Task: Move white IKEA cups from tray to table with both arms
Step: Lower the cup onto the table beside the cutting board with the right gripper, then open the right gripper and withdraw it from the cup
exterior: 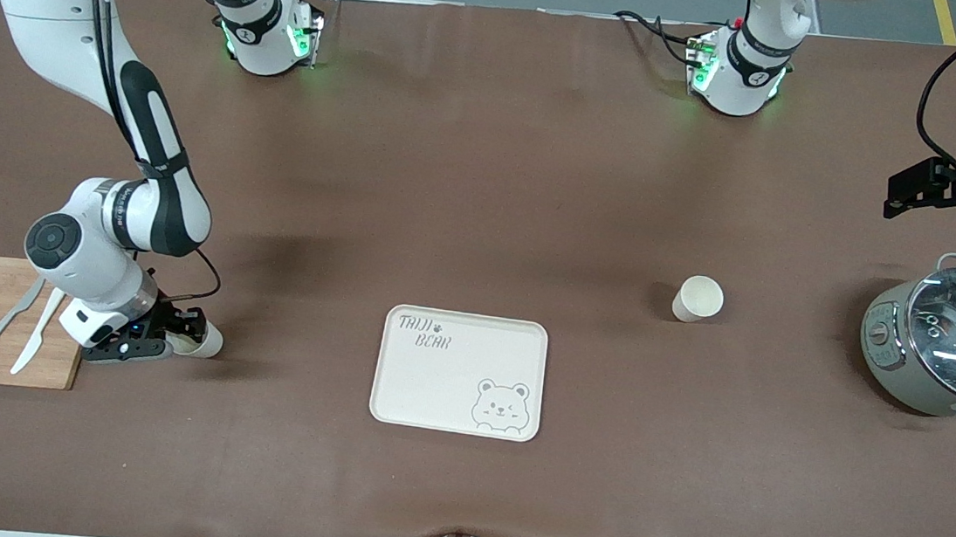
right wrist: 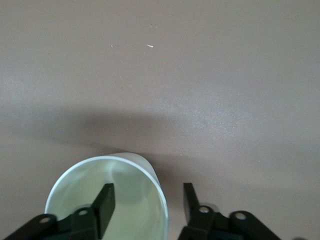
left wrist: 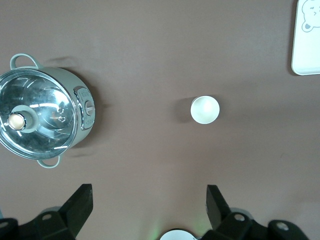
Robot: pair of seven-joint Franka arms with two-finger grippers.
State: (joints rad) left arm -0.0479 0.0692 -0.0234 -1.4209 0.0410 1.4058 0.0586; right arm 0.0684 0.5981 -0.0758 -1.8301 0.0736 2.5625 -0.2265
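In the front view the right hand [exterior: 177,343] covers most of one white cup [exterior: 206,342], so only a sliver of the cup's side shows. In the right wrist view that cup [right wrist: 107,200] is cut off by the picture's edge. The left hand [exterior: 915,190] is partly out of the front view at its edge. The tray [left wrist: 306,37] shows only a corner in the left wrist view. The pot's [exterior: 948,349] contents are blurred under its glass lid.
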